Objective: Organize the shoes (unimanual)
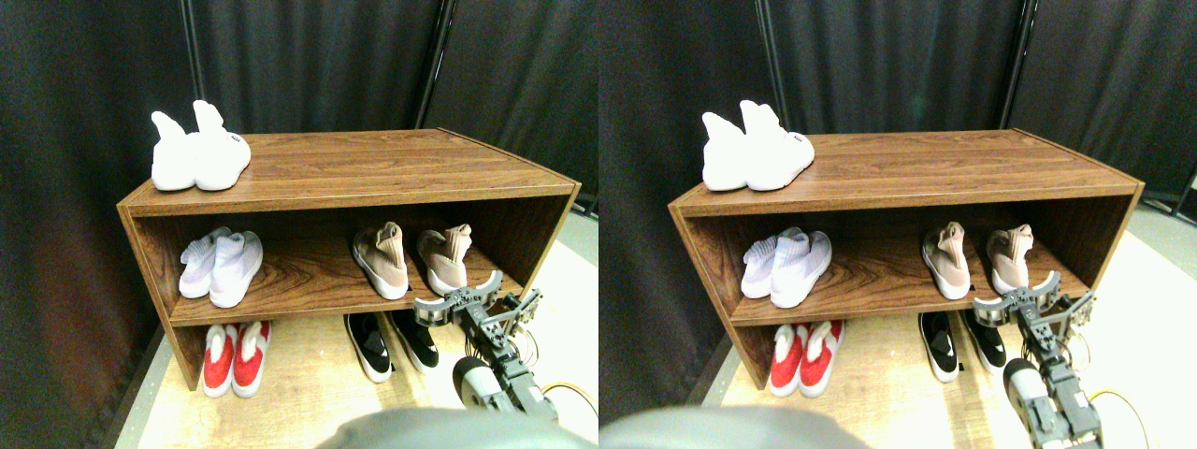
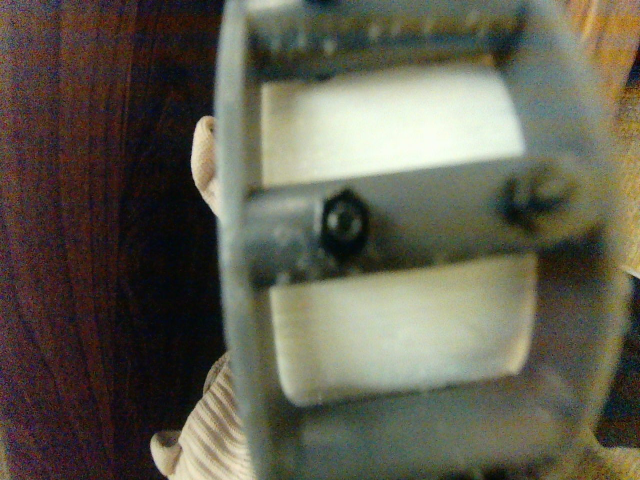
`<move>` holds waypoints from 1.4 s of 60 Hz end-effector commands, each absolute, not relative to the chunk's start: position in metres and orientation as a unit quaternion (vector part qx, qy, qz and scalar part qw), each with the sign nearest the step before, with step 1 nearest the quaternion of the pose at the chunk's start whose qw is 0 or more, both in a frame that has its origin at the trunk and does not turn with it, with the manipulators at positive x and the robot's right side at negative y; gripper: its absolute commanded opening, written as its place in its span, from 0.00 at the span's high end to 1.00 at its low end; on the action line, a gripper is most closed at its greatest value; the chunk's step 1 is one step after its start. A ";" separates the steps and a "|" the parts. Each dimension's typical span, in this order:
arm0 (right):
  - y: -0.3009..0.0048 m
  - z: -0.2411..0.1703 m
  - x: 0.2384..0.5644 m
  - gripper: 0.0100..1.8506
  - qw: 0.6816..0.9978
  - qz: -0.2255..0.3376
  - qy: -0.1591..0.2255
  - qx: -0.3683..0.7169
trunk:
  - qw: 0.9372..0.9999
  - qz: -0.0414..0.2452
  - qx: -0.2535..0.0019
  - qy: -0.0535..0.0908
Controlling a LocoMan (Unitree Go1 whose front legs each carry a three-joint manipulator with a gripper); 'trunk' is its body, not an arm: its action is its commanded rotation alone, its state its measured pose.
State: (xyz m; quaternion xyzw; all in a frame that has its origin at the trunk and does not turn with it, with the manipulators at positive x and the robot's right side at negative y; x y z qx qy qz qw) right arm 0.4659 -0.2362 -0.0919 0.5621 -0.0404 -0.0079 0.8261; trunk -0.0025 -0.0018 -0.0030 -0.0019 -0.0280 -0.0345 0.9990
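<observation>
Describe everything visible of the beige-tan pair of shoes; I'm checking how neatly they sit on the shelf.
The beige-tan knit sock-style sneakers with white soles stand on the middle shelf of the brown wooden rack, right of centre. Both rest on their soles, side by side with a gap between them, apparently heels and upright ribbed cuffs toward the camera. The right manipulator's grey claw is just in front of the right shoe; contact cannot be told.
</observation>
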 end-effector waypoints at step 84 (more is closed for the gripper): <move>-0.326 -0.035 0.441 0.97 0.847 -0.075 -0.200 0.487 | 0.999 -0.044 0.004 -0.027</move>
